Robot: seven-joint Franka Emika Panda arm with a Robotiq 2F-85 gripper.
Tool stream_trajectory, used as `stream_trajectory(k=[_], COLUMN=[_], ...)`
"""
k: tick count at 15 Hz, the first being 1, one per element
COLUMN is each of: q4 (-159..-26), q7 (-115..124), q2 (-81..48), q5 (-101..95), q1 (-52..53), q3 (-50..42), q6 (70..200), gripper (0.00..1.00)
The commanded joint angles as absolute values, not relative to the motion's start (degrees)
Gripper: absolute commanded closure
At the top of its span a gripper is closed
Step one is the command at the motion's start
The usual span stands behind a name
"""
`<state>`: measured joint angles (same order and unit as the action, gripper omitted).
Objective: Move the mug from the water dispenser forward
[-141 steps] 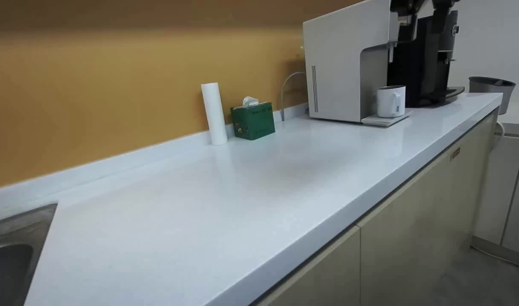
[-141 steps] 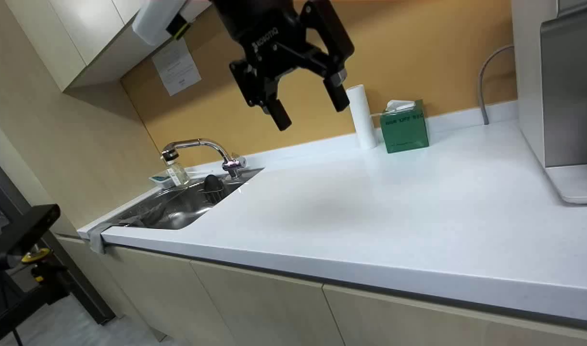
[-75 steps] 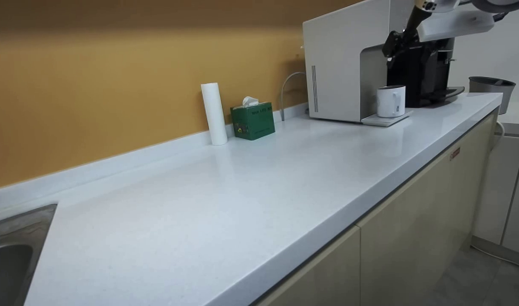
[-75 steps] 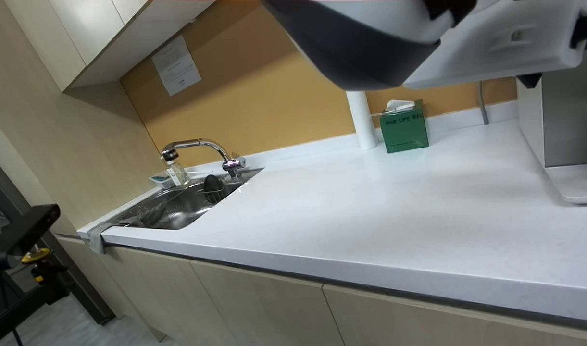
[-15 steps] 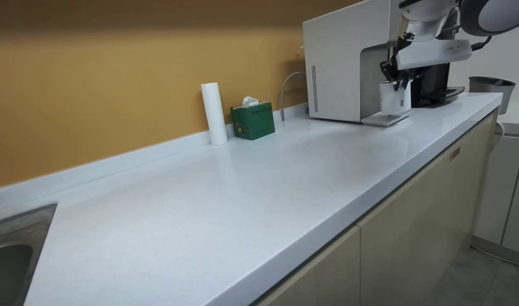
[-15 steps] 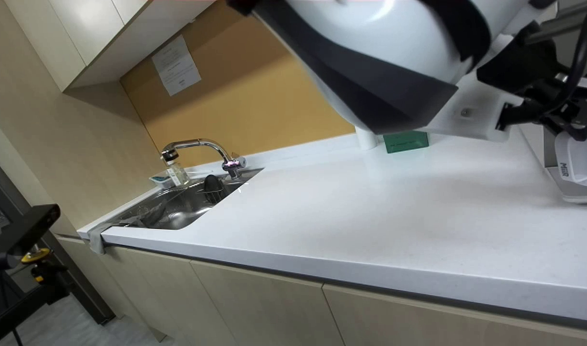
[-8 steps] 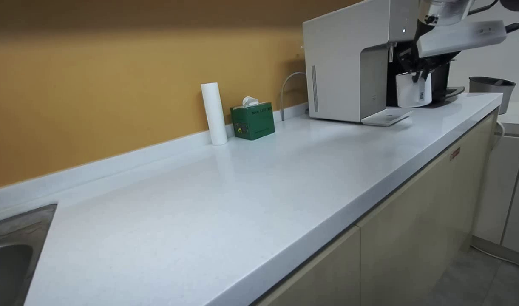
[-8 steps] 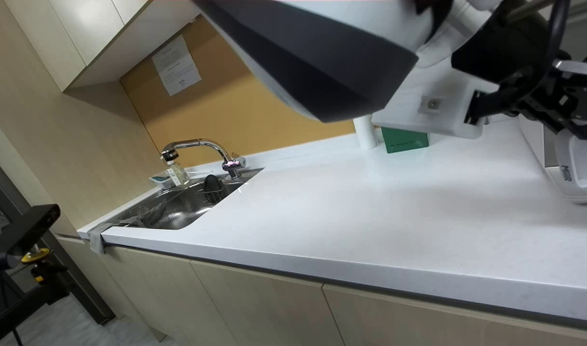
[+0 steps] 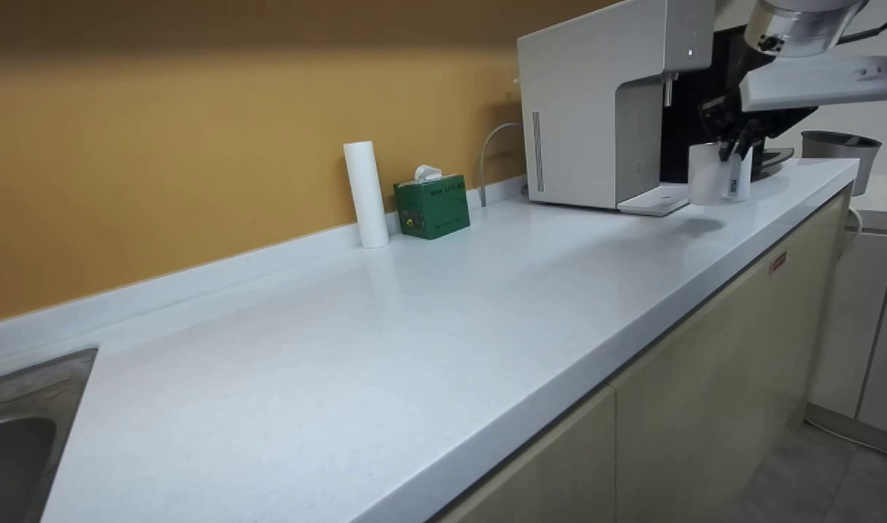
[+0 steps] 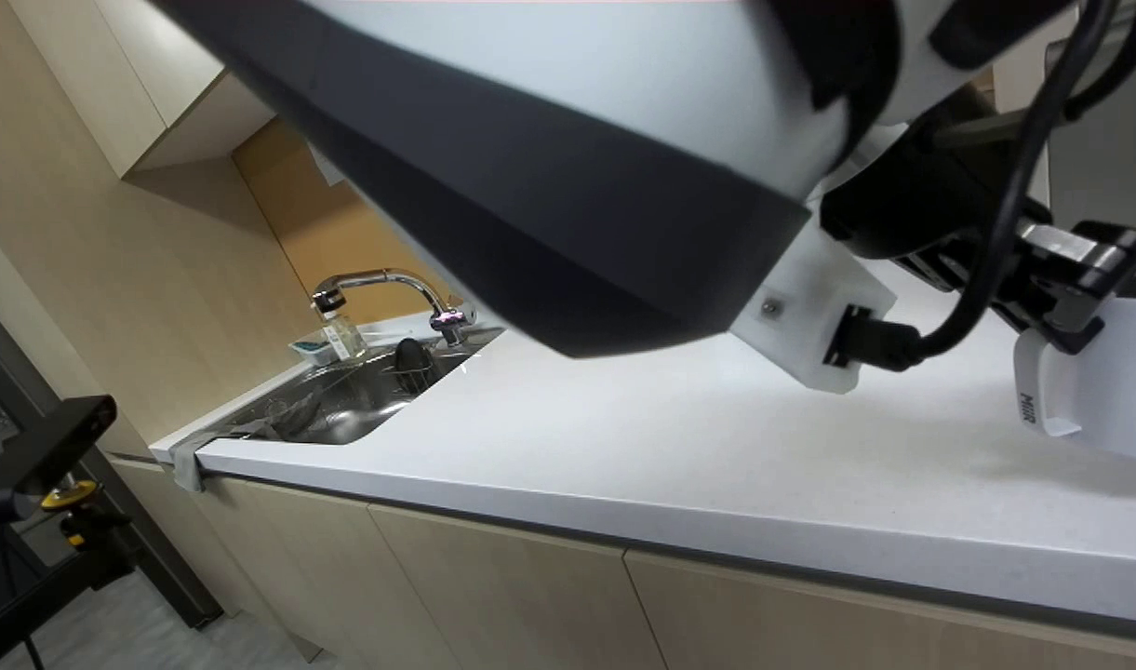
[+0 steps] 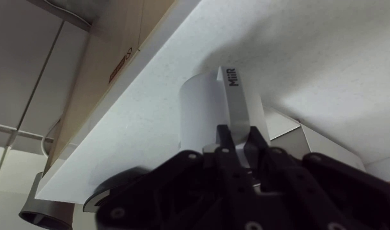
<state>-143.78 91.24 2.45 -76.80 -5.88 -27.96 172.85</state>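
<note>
The jaws are closed on the handle (image 11: 235,99) of the white mug (image 9: 707,174), holding it roughly upright just above the pale surface (image 9: 414,327). In an exterior view the mug hangs just right of the drip tray (image 9: 650,201) of the water dispenser (image 9: 581,123), partly in front of the tray; the green tissue box (image 9: 434,208) stands well apart to the left.

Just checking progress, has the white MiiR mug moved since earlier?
Yes, in an exterior view the MiiR mug has shifted rightward, off the drip tray of the water dispenser.
</note>
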Motion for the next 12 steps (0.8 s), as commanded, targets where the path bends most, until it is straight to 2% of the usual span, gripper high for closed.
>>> stream_trajectory(k=[1,12], q4=[-144.08,-142.77], q7=[98.38,105.90], q2=[3.30,0.22], q5=[-83.55,-94.09], q1=[-6.74,-6.66], q3=[-28.29,-28.00], q6=[175.42,176.27], gripper=[0.96,0.96])
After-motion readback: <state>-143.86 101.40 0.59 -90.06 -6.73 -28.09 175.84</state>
